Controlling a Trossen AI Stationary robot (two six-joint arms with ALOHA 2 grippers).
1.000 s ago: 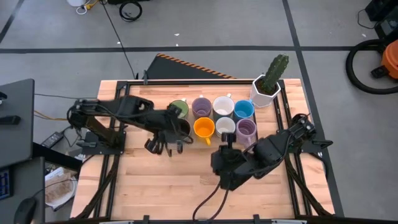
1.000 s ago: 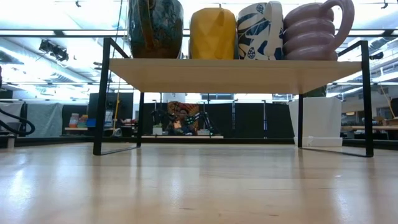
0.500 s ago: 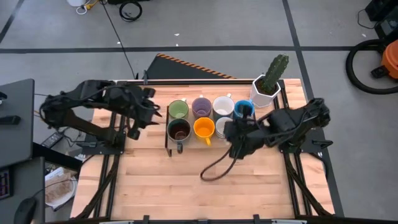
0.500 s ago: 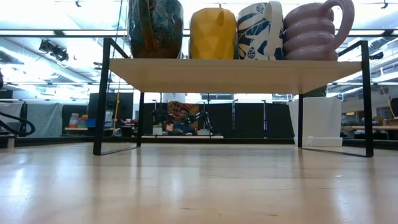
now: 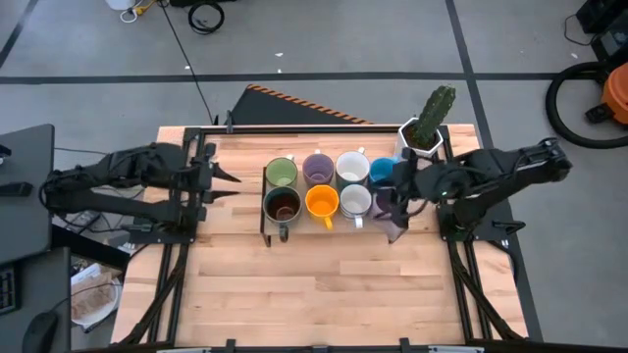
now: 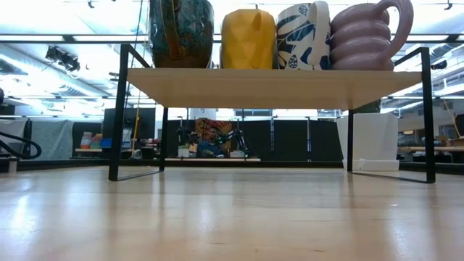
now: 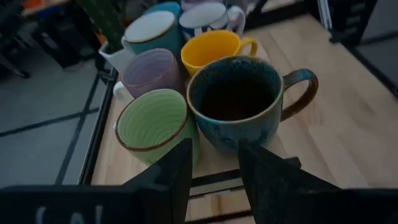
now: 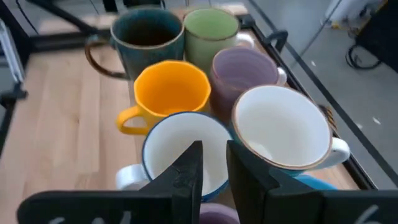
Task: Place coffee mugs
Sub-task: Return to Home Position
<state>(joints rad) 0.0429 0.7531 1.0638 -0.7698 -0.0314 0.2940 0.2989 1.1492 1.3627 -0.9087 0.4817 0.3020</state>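
Coffee mugs [image 5: 339, 186]: eight, in two rows on the shelf [image 5: 265, 204].
My left gripper [image 7: 214, 148]: fingers parted, empty, pulled back past the shelf's left end.
My right gripper [image 8: 214, 148]: narrowly parted, empty, drawing back rightward.
Placing looks complete.

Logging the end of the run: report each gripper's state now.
Left gripper: open, holding nothing.
Right gripper: open by a narrow gap, holding nothing.

Left arm [image 5: 118, 178] and right arm [image 5: 496, 175] are jointed, black.
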